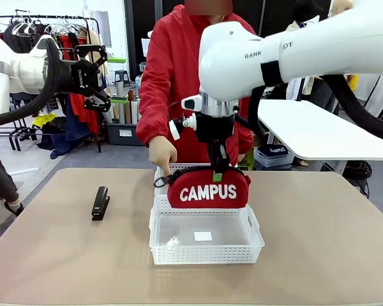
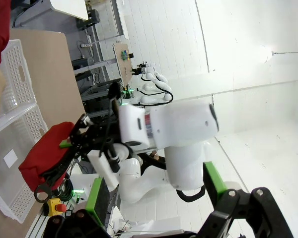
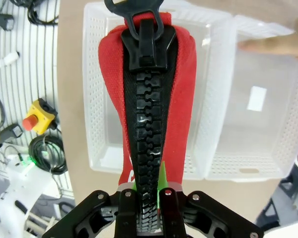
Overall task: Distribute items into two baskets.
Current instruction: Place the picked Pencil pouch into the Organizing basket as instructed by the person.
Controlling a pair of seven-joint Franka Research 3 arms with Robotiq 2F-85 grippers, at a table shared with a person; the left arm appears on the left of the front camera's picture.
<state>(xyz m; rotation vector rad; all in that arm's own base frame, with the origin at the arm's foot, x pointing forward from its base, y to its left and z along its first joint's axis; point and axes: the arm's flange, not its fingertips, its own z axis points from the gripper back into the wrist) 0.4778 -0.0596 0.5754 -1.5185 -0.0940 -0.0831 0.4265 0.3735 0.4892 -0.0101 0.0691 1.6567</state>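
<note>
**Front view.** Tan table (image 1: 45, 255), seen across to a person in a red jacket. The right pincer (image 1: 217, 171) points straight down and is clamped on the top edge of the red pouch (image 1: 208, 189). The pouch hangs beneath it with its long axis level and crosswise to the camera. The near basket (image 1: 204, 254) lies directly below the pincer. The far basket (image 1: 161, 172) lies just beyond and is largely hidden by the pouch. The person's hand (image 1: 161, 153) rests at the far basket's rim, left of the pincer. The stapler (image 1: 101, 203) lies flat on the table, well to the left of the right pincer. That is the side of the left pincer (image 1: 97, 75), which hangs high with its jaws apart and empty, so the left arm is judged the nearer one to it. Whether the pouch's lower edge touches the near basket's rear rim cannot be told.

**Left wrist view.** The left pincer's own fingers (image 2: 97, 196) stand spread at the bottom edge with nothing between them. Ahead, the pouch appears to hang free from the right pincer over the near basket.

**Right wrist view.** The black zip (image 3: 148, 124) runs straight out from between the closed fingers, so the jaws close across the pouch's thickness. The near basket's floor spreads to either side of the pouch, and the part beneath it is hidden. The far basket, with its label (image 3: 257, 98), lies off to one side. The fingertips are buried in the fabric. A straight descent and release would seem to land the pouch in the near basket.
</note>
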